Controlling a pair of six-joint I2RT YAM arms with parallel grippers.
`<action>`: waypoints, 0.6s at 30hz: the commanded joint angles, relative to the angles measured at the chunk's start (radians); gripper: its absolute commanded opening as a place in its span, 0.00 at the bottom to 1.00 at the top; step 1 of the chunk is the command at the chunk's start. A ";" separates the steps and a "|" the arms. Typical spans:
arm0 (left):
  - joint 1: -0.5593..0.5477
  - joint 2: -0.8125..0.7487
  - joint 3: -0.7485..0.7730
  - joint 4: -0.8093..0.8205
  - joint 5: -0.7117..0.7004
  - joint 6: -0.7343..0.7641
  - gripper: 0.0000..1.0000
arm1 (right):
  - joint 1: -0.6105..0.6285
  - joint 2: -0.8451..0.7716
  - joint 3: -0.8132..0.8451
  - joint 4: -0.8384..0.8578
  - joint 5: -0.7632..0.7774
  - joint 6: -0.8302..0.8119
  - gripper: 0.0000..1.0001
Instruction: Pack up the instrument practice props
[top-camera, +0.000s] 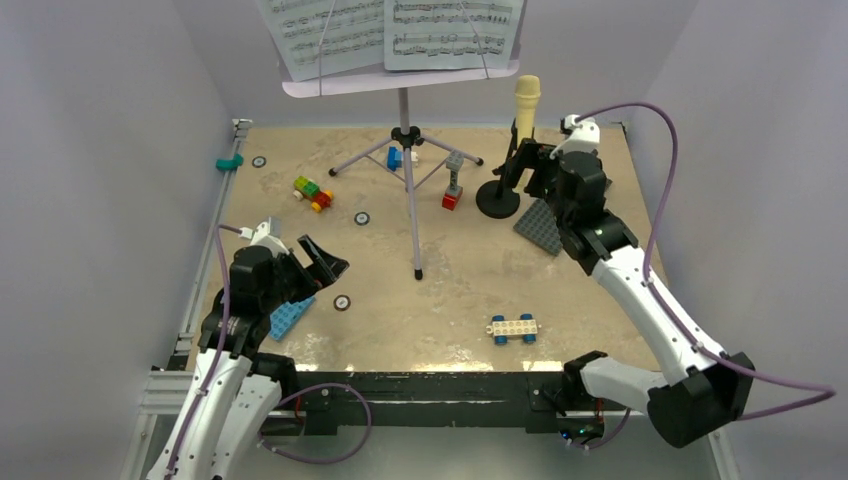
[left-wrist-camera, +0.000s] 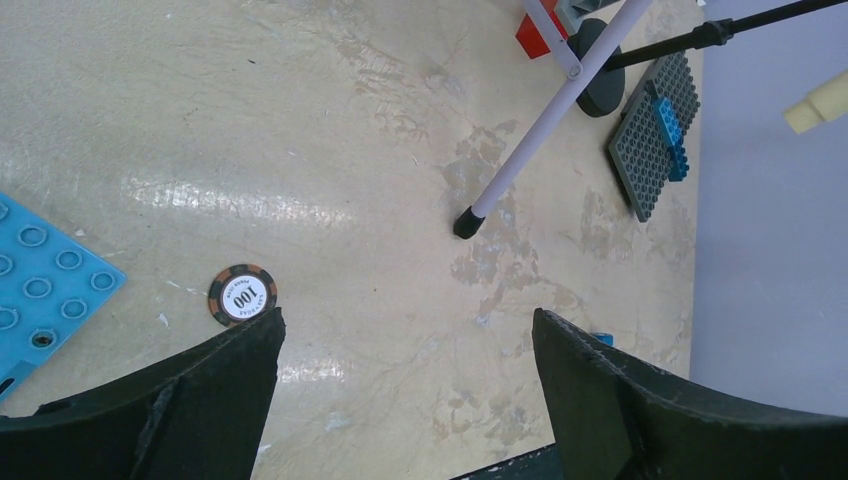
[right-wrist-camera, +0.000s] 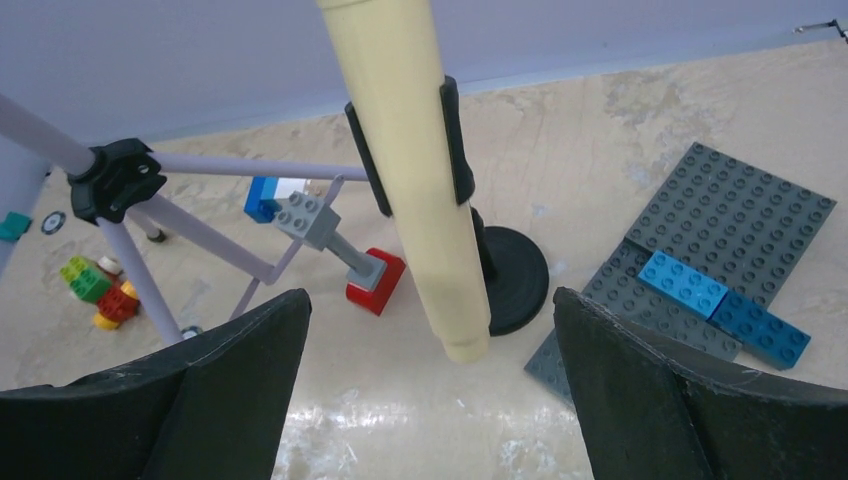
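Observation:
The lilac music stand stands at the back on a thin tripod, with white sheet-music pages on its desk. One tripod leg shows in the left wrist view, and the tripod hub in the right wrist view. The cream-yellow microphone sits upright in the clip of the black round-base mic stand. My right gripper is open, its jaws wide but still short of the microphone's body, not touching it. My left gripper is open and empty above the front left of the table.
A grey baseplate with blue bricks lies right of the mic stand base. A blue baseplate, a poker chip, a grey-and-red brick post, coloured bricks and a white wheeled brick lie around.

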 joint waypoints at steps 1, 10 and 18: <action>-0.006 -0.018 -0.001 0.033 0.032 0.024 0.97 | 0.002 0.071 0.091 0.143 0.048 -0.066 0.98; -0.006 -0.028 -0.017 0.054 0.054 0.021 0.97 | 0.002 0.245 0.235 0.154 0.095 -0.179 0.99; -0.006 -0.020 -0.016 0.051 0.040 0.019 0.97 | 0.002 0.314 0.275 0.136 0.092 -0.212 0.91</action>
